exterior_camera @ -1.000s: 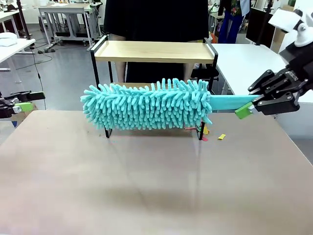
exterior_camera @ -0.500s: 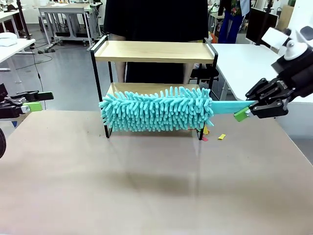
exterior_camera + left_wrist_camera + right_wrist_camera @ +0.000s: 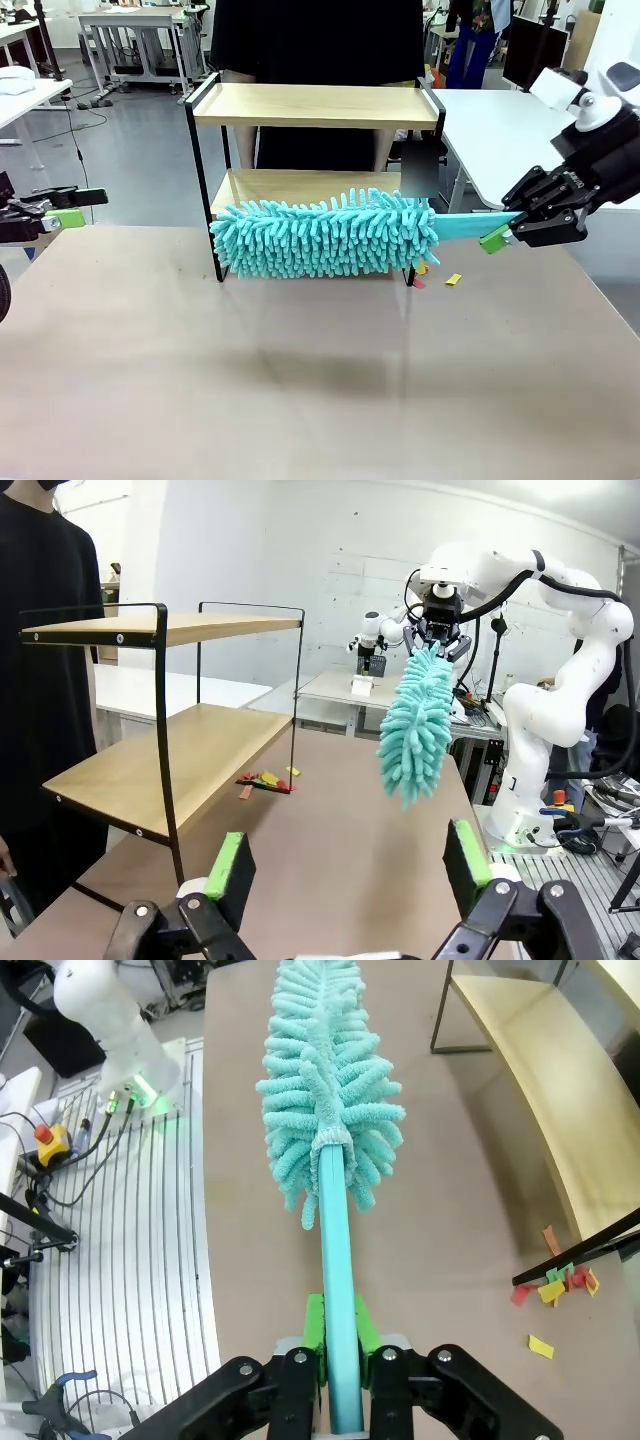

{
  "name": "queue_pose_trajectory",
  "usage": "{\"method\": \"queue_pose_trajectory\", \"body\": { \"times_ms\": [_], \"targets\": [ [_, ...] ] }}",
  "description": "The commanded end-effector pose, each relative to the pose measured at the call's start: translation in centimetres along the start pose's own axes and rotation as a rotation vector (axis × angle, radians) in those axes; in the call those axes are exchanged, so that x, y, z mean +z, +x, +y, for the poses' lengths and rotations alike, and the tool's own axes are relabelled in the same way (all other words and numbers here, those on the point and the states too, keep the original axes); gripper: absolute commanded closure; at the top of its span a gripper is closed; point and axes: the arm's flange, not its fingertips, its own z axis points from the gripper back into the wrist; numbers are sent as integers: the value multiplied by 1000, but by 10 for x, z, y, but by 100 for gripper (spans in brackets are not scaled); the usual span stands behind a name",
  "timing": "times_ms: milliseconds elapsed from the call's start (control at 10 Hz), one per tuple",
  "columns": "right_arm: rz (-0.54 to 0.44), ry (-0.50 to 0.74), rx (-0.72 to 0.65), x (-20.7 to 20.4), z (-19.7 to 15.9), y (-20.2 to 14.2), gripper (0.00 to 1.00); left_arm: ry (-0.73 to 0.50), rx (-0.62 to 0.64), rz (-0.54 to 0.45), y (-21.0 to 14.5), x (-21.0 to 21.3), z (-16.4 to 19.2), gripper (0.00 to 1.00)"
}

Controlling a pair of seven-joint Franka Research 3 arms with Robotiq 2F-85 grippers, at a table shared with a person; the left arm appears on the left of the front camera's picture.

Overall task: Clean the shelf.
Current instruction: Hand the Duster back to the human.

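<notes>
The shelf [image 3: 310, 105] stands at the table's far side, two light boards in a black frame, and its lower board [image 3: 150, 770] is bare. A turquoise fluffy duster [image 3: 325, 235] hangs level in front of that lower board, above the table and apart from the shelf. My right gripper [image 3: 500, 235] is shut on the duster's flat handle [image 3: 338, 1290], with the head [image 3: 330, 1070] stretching away from it beside the shelf [image 3: 560, 1110]. At the table's left edge my left gripper [image 3: 50, 210] is open and holds nothing, its green pads [image 3: 230, 865] wide apart.
Coloured paper scraps [image 3: 420, 275] lie on the table by the shelf's right foot, also in the wrist views as scraps [image 3: 262, 780] and scraps [image 3: 555, 1285]. A person in black [image 3: 320, 40] stands right behind the shelf. A white desk [image 3: 500, 130] is at the right.
The duster has moved away from the camera toward the shelf and a little to the right, carried by the right gripper. The left gripper has barely shifted.
</notes>
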Motion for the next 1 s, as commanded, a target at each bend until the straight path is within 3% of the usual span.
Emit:
{"method": "queue_pose_trajectory", "body": {
  "times_ms": [0, 200, 900],
  "targets": [
    [-34, 6, -7, 2, 2, 4, 87, -1, 1, 0, 0, 0, 0, 0],
    [-34, 6, -7, 2, 2, 4, 87, -42, -58, -18, -9, -31, -16, 0],
    [-34, 6, -7, 2, 2, 4, 87, -110, -79, -28, -28, -120, -78, 0]
  ]
}}
